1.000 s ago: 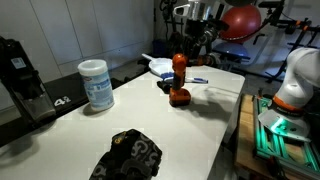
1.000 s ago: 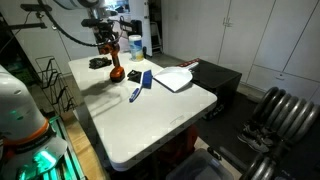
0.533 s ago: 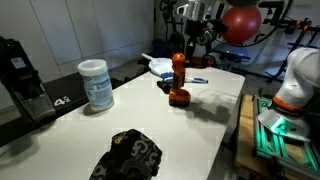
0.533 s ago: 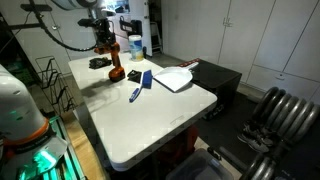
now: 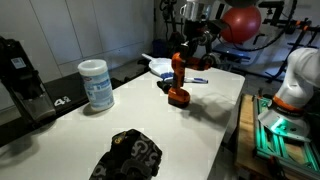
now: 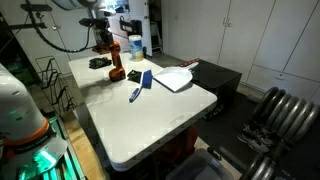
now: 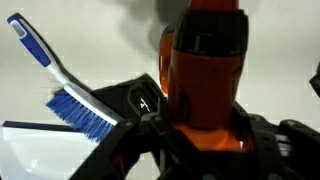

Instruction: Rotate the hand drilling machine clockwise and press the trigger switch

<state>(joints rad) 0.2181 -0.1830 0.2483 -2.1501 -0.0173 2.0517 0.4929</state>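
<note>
Gym clutter behind, white table up front. Hand drilling machine upright on its dark foot toward the far end of the table, just short of white dustpan and blue brush by the far edge. Foot apparently flat on the table, contact unconfirmed. Jaws down from above, closed snug on the orange upper body. Likely gripped there for spinning the whole tool about its upright axis with a wrist twist. White canister well apart toward a side edge, black bundle near the close edge, both clear of the swing. Trigger hidden in wrist view. Probably needs a regrip for the press after the clockwise turn.
</note>
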